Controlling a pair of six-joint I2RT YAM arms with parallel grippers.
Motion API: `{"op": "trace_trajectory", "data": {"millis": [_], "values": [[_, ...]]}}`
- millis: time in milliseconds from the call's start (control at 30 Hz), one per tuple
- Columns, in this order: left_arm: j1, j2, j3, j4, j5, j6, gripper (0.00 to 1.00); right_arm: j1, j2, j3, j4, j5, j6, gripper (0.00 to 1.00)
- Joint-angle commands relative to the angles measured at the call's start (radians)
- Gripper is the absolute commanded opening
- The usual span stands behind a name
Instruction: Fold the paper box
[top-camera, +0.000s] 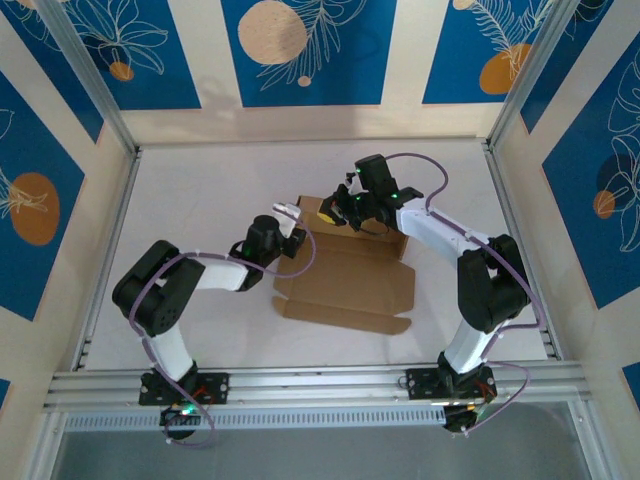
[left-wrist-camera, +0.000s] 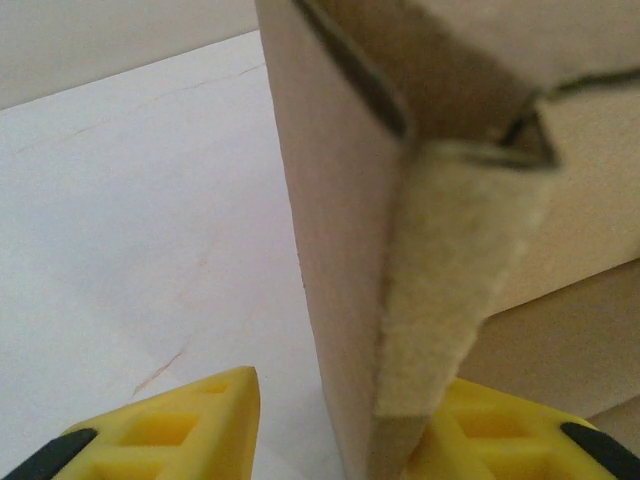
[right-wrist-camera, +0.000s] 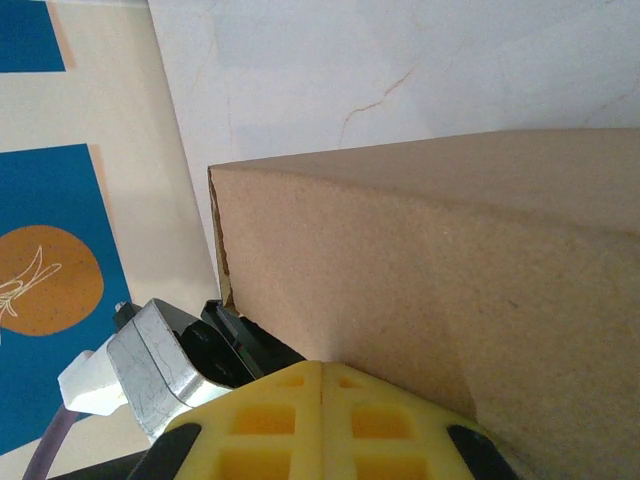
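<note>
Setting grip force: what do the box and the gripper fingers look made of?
Box: brown cardboard, matte; the cut edge looks fuzzy and fibrous in the left wrist view.
Fingers: yellow and smooth, probably moulded plastic or rubber, with square recesses in the surface.

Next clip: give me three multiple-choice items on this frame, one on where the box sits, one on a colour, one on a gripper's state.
1. Where is the paper box?
A) near the middle of the table
B) in the far left corner
C) on the front rail

2. What colour are the fingers of the right gripper?
A) red
B) green
C) yellow

3. How do the right gripper's jaws stand?
A) wide open
B) almost shut, tips nearly meeting
C) clamped on a cable

Key: 1 A, the top view has the box lying centrally; 2 C, the right wrist view shows yellow fingers; 3 B, there is hardly any gap between the tips there.
</note>
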Motion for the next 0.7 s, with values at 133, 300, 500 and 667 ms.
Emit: {"op": "trace_trajectory", "data": {"millis": [133,300,500,667], "values": [[0.008,0.029,0.071,-0.028,0.018,-0.014,0.42,0.009,0.049,-0.033,-0.055,-0.026,0.036,0.0],[0.007,0.04,0.097,-0.05,0.03,0.003,0.3,0.01,0.046,-0.034,-0.049,-0.03,0.044,0.0],[0.007,0.039,0.095,-0.055,0.053,0.018,0.17,0.012,0.02,-0.012,-0.066,-0.032,0.032,0.04],[0.007,0.031,0.097,-0.072,0.05,0.041,0.14,0.008,-0.038,0.062,-0.149,-0.042,-0.025,0.31]]}}
